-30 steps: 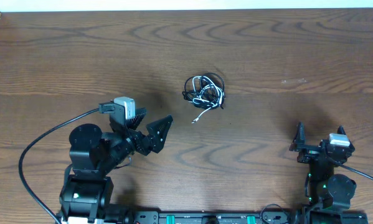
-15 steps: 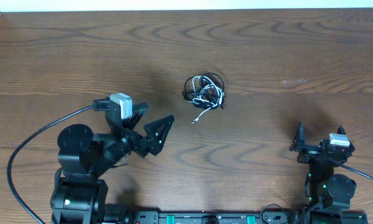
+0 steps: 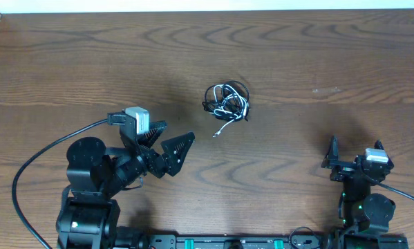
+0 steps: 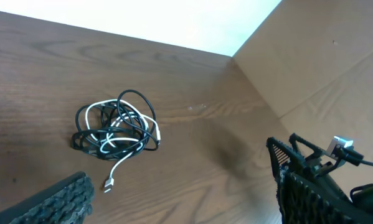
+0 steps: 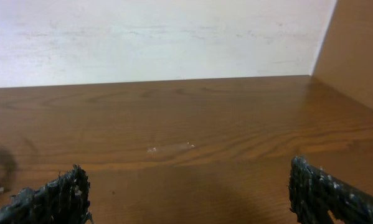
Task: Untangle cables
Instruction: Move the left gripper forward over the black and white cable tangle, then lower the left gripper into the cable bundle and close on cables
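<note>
Left gripper: jaws apart, empty, pointing at the cables, well above and short of them, not touching. Cables sit mid-table, black and white in one knotted bundle, white plug end trailing. Right gripper: jaws apart, empty, well apart. Untangling not started; all left.

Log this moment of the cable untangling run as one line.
cables: knotted bundle on table, untouched | left gripper: open, aimed at bundle, not touching | right gripper: open, far from cables

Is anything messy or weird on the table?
Yes: the cables sit in a knotted black-and-white clump on the table, with one white plug end straggling out of it. Nothing else looks odd.
</note>
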Tool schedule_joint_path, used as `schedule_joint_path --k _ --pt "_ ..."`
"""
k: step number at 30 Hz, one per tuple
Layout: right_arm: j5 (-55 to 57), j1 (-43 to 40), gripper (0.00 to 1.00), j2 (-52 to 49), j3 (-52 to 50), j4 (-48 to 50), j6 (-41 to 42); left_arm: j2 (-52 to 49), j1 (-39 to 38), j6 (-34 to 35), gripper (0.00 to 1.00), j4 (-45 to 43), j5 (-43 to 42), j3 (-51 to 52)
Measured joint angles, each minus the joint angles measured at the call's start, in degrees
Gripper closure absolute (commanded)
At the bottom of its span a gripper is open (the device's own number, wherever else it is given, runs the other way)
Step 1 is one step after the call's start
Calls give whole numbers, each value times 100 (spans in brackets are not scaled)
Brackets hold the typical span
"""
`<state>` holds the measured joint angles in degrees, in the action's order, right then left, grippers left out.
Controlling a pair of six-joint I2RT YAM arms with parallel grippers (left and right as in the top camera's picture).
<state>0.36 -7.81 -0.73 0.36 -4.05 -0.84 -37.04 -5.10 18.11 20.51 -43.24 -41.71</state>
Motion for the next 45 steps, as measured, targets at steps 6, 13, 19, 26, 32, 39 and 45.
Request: schedule_joint_path --k 6,13,19,26,32,39,45 --pt "0 0 1 0 0 0 0 -201 0 903 5 -13 483 0" --pt "0 0 1 0 0 2 0 -828 -83 1843 6 -39 925 -2" --pt "0 0 1 0 0 2 0 -1399 -708 2739 6 -55 1641 -227" --pt "0 0 1 -2 0 0 0 -1963 -1755 3672 10 -564 2605 -417" --pt "0 0 1 0 0 2 0 -2771 -2544 3692 10 -791 3665 -420" --pt "0 0 1 0 0 0 0 -4015 -3115 3023 10 -942 4695 -514" --pt "0 0 1 0 0 0 0 -4701 -3528 2520 9 -1069 5143 -887"
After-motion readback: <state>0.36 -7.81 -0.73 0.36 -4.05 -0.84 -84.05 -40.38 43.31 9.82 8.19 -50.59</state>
